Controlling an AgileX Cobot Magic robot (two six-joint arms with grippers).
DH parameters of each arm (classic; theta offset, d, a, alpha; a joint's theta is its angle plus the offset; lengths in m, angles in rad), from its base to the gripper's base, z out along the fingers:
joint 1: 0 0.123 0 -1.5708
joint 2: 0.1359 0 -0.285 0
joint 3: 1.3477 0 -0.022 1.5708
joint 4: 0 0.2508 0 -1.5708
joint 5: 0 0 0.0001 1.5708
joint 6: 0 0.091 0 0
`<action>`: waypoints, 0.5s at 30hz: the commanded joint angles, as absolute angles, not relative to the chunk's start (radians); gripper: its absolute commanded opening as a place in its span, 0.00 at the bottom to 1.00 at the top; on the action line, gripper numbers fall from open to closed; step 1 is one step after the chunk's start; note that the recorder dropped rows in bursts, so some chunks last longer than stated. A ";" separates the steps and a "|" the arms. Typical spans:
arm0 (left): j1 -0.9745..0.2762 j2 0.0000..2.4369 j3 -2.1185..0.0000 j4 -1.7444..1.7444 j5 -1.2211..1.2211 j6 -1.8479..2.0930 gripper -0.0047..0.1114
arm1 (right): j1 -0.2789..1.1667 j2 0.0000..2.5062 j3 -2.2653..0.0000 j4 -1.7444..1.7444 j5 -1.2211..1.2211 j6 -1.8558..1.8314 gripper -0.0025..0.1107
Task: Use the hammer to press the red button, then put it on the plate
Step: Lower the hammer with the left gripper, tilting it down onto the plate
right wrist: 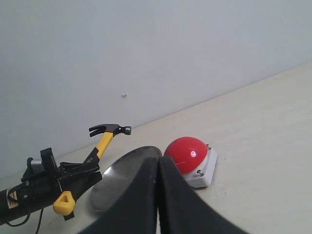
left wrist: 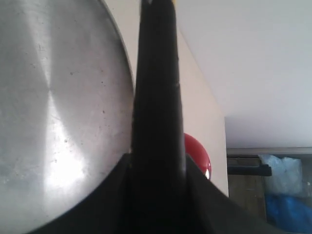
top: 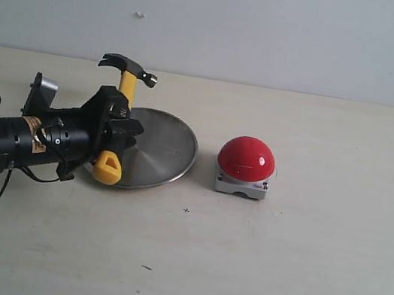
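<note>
the left claw (top: 114,130) is clamped on the hammer (top: 127,83), with its fingers closed around the black part of the handle. the hammer is held close to upright, tilted a little: the dark metal head (top: 128,67) is raised above the claw, and the yellow looped end (top: 108,168) is hung just below it. the plate (top: 162,149) is laid on the table (top: 290,271) directly ahead of the claw's fingers. its near rim is overlapped by the claw and the looped end in the exterior view, and whether the loop is touching the rim cannot be told. in the left wrist view the black handle is seen running straight out from between the jaws, with the brushed plate spread to one side of it. the red button (top: 247,159) is set farther ahead of the left claw, past the far rim of the plate, with a narrow strip of table left between the two. it is seated on a square grey base (top: 240,186) and is not touched by the hammer. the right claw (right wrist: 157,195) is shown with its fingers pressed together and nothing gripped between them. the button is found just ahead of its tips, the plate beside the button, and the left claw with the hammer farther off beyond the plate.
</note>
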State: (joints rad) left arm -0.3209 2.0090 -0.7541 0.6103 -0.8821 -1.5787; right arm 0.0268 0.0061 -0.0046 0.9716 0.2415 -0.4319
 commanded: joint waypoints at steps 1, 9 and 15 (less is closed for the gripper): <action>-0.325 2.002 -0.767 0.598 -0.932 -1.522 0.04 | 0.023 0.000 0.000 0.969 0.237 -0.437 0.02; -0.328 2.002 -0.808 0.625 -0.854 -1.504 0.04 | 0.023 0.000 0.000 0.969 0.237 -0.437 0.02; -0.327 2.072 -0.836 0.659 -0.874 -1.544 0.04 | 0.023 0.000 0.000 0.969 0.237 -0.437 0.02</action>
